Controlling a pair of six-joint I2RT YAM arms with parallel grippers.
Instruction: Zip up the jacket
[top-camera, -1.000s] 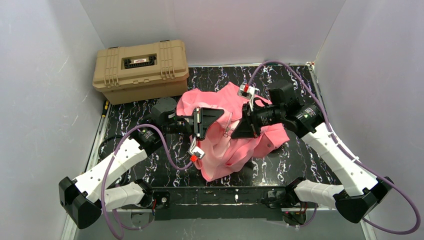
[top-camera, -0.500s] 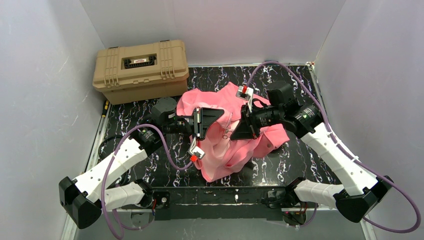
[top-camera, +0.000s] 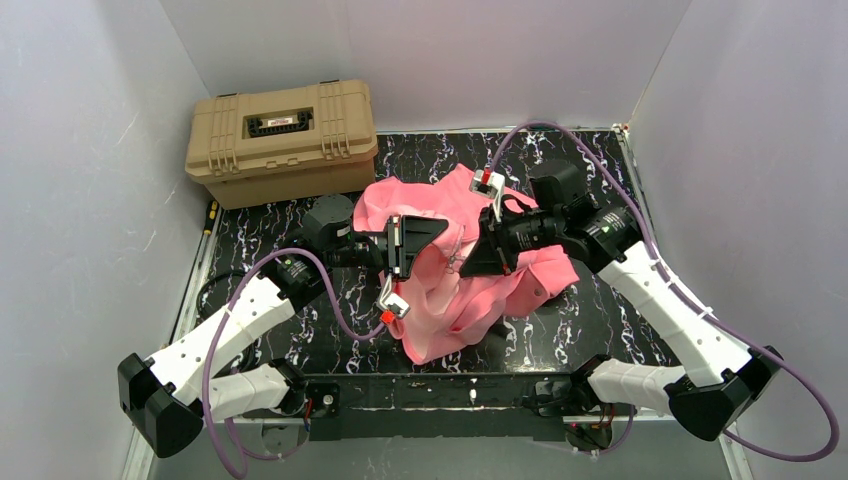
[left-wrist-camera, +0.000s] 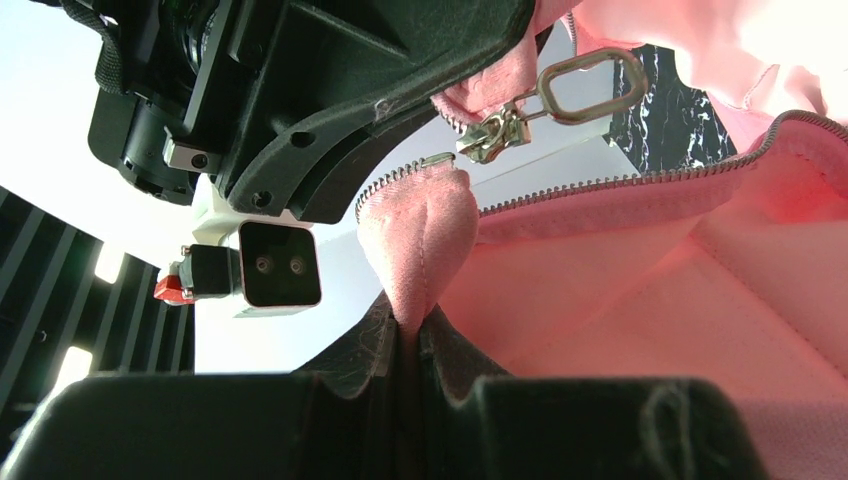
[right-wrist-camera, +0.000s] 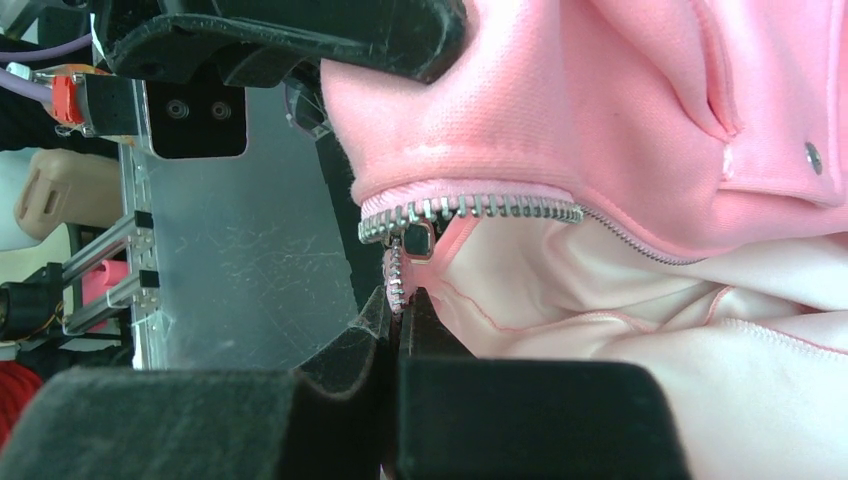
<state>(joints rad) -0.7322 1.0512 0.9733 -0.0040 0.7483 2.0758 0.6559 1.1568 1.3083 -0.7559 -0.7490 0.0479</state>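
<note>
Fingers (left-wrist-camera: 350, 370) of your left gripper (left-wrist-camera: 408, 335) pinch the zipper's pin end (left-wrist-camera: 437, 160); your right gripper (right-wrist-camera: 397, 318) clamps tape under the slider (right-wrist-camera: 418, 238), the jacket (top-camera: 450, 310) heaped on the table (top-camera: 560, 330). Joining the 2 halves looks unfinished: next, thread pin into slider.

No text can be read in any of my three views. On the lid of the tan case (top-camera: 300, 150), at the back of the desk (top-camera: 560, 330), a small white-and-red label (top-camera: 281, 122) sits in the black handle recess, too small to make out from overhead. Close up from my left wrist, the metal zipper slider (left-wrist-camera: 488, 135) of the jacket (left-wrist-camera: 700, 260) shows no stamp I can decipher.
</note>
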